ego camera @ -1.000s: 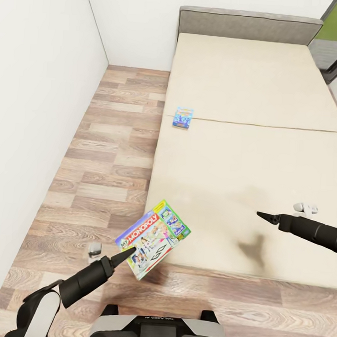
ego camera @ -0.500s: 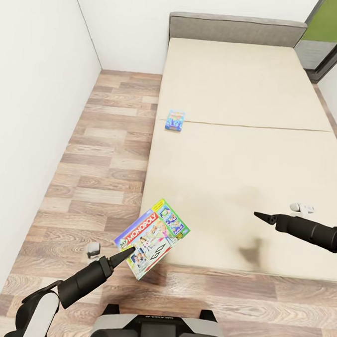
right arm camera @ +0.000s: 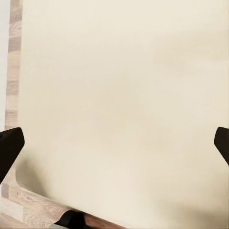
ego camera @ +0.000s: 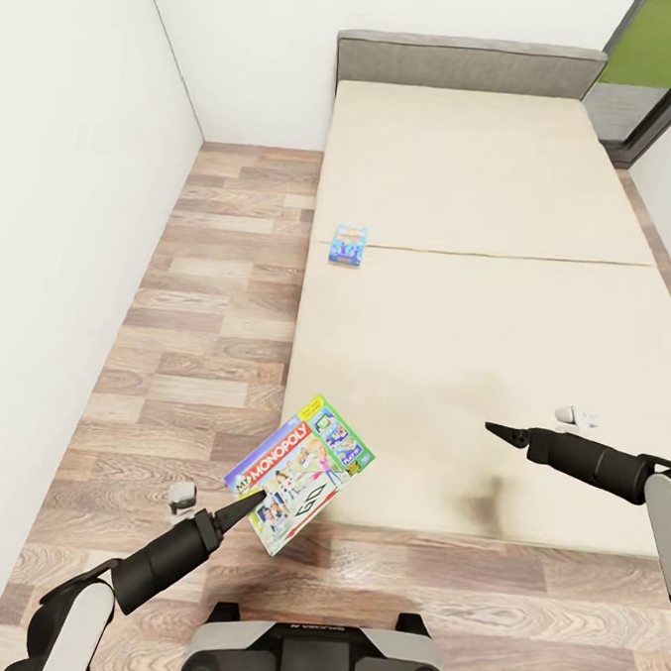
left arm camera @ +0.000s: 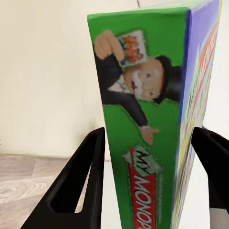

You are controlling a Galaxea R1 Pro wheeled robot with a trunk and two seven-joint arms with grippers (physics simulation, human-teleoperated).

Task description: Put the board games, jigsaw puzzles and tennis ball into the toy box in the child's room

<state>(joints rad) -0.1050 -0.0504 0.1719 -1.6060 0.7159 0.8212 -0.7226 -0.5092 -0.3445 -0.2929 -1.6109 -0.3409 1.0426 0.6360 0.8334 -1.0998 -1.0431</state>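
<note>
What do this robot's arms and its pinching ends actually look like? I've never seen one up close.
Each arm is a white segment ending in a thick matte black cylinder that tapers to a dark pointed tip: the left gripper and right gripper. Seen along the fingers, the jaws are flat, black, angular blades. No cables or markings show on the arms.

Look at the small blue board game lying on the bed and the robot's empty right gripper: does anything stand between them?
Nothing visible does. The right gripper hangs open over bare mattress, and only the flat cream bed surface lies between it and the small blue board game near the bed's left edge. The left gripper holds the Monopoly box, off that path.
</note>
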